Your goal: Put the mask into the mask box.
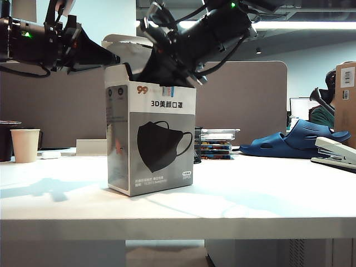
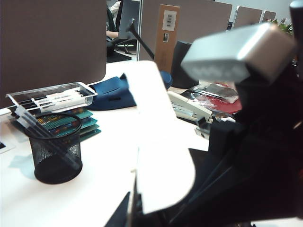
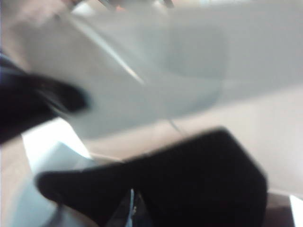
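On the white worktop (image 1: pixel 267 206) stands 1 mask box (image 1: pixel 158 139), upright, its top flap raised and its printed mask picture facing the exterior camera; every place below is given from this box. 2 arms meet over its open top. At the box's upper left corner the left pincer (image 1: pixel 111 58) is clenched with its dark fingers by the raised flap (image 2: pixel 158 142); the pictures do not show plainly whether it pinches the flap. Directly above the opening the right pincer (image 1: pixel 183 72) is clenched on 1 black mask (image 1: pixel 158 72), whose dark fabric hangs partly inside the top of the box. The right wrist view is blurred, showing only a dark mass (image 3: pixel 189 184) against pale card.

Left of the box sits 1 paper cup (image 1: pixel 25 144), well apart. Behind the box to the right lies 1 stack of flat items (image 1: pixel 217 146) topped by 1 clear tray (image 2: pixel 52 97) holding pens. Farther right lie 2 blue slippers (image 1: pixel 295 142) and 1 stapler (image 1: pixel 336 153). The left wrist view also shows 1 black mesh pen cup (image 2: pixel 56 150) on the worktop near the stack.
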You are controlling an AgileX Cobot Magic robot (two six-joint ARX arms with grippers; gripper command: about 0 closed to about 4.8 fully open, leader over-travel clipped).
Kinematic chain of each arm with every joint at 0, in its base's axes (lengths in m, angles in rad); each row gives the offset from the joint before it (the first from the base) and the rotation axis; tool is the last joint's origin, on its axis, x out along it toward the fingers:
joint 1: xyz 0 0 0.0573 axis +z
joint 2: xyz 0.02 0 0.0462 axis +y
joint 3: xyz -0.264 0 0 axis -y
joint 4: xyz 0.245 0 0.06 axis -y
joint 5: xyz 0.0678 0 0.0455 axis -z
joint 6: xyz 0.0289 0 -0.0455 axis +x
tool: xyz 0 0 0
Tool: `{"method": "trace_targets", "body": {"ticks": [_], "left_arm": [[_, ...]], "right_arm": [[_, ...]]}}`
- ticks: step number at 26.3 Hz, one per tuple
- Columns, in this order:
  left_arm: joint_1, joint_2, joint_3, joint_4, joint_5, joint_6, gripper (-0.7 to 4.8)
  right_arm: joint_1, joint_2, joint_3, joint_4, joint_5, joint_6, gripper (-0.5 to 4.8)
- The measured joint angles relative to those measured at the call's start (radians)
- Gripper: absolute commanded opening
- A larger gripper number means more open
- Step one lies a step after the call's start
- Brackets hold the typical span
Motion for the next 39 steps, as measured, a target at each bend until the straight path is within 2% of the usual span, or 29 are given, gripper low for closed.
{"method": "trace_targets", "body": {"ticks": [5, 20, 33, 35, 37, 39], "left_arm": [[0.0, -0.001, 0.003, -0.03, -0.003, 0.002, -0.05], [0.001, 0.0, 0.003, -0.018, 0.064, 0.002, -0.05], [-0.003, 0.002, 0.002, 0.052, -0.06, 0.001, -0.05], [-0.003, 0.002, 0.002, 0.053, -0.069, 0.001, -0.05], [-0.002, 0.002, 0.002, 0.054, -0.076, 0.002, -0.05], [-0.001, 0.002, 0.002, 0.053, -0.087, 0.002, -0.05]], "right_arm": [[0.021, -0.012, 0.043, 0.083, -0.057, 0.047, -0.06], [0.026, 0.063, 0.045, 0.016, -0.039, 0.068, -0.06], [0.024, 0.048, 0.051, -0.038, -0.021, 0.07, -0.05], [0.025, 0.04, 0.05, -0.048, -0.021, 0.07, 0.27], [0.024, 0.026, 0.048, -0.053, -0.02, 0.07, 1.35], [0.024, 0.013, 0.048, -0.044, -0.02, 0.07, 2.12]]}}
